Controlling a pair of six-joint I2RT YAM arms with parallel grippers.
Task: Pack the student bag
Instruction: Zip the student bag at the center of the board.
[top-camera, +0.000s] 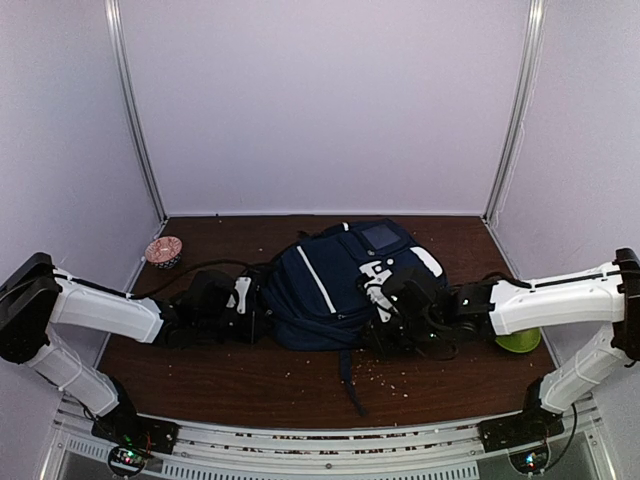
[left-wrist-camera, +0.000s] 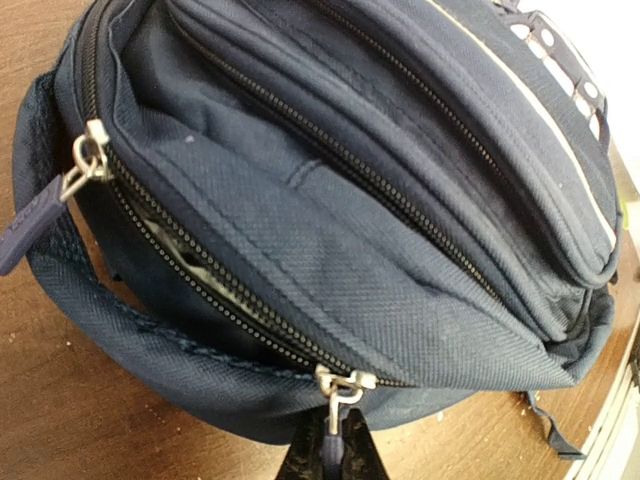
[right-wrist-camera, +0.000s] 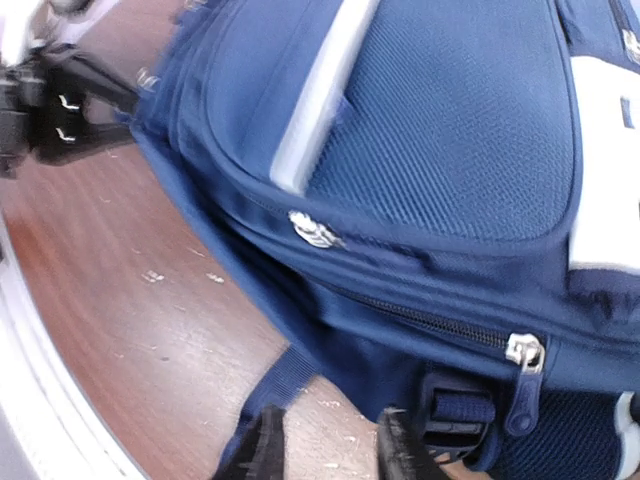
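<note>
The student bag (top-camera: 335, 285), navy with a white stripe and white patches, lies in the middle of the wooden table. My left gripper (left-wrist-camera: 335, 460) is at its left side, shut on the navy pull tab of a metal zipper slider (left-wrist-camera: 345, 385). That zipper runs partly open, with light lining showing in the gap (left-wrist-camera: 190, 265). A second slider (left-wrist-camera: 90, 155) sits further up the same zipper. My right gripper (right-wrist-camera: 330, 445) stands open at the bag's (right-wrist-camera: 430, 150) front edge, over bare table. A loose strap (right-wrist-camera: 285, 375) lies by its left finger and a strap buckle (right-wrist-camera: 455, 415) by its right.
A small pink patterned bowl (top-camera: 163, 250) stands at the back left. A green object (top-camera: 518, 341) lies under my right arm. A strap (top-camera: 350, 385) trails from the bag toward the front edge, and crumbs (top-camera: 390, 375) dot the table there.
</note>
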